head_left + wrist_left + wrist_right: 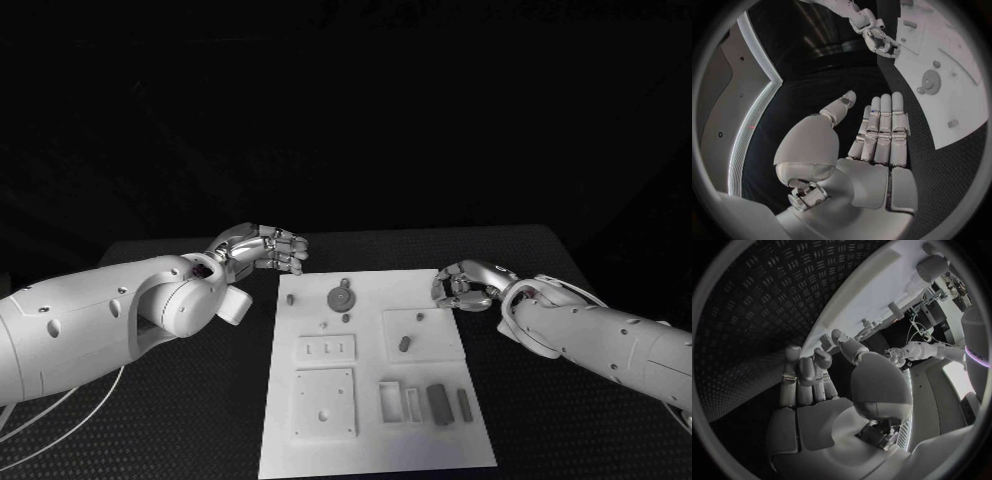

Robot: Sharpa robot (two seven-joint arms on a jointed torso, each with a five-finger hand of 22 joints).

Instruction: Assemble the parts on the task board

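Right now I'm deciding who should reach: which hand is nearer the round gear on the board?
Left, narrowly. The left hand hovers off the board's far left corner beside the gear; the right hand is down at the opposite edge.

No readable text, label, brand, number or sign was seen anywhere: none on the task board [378,400], none on the parts, none on the table [216,420], none on either arm.
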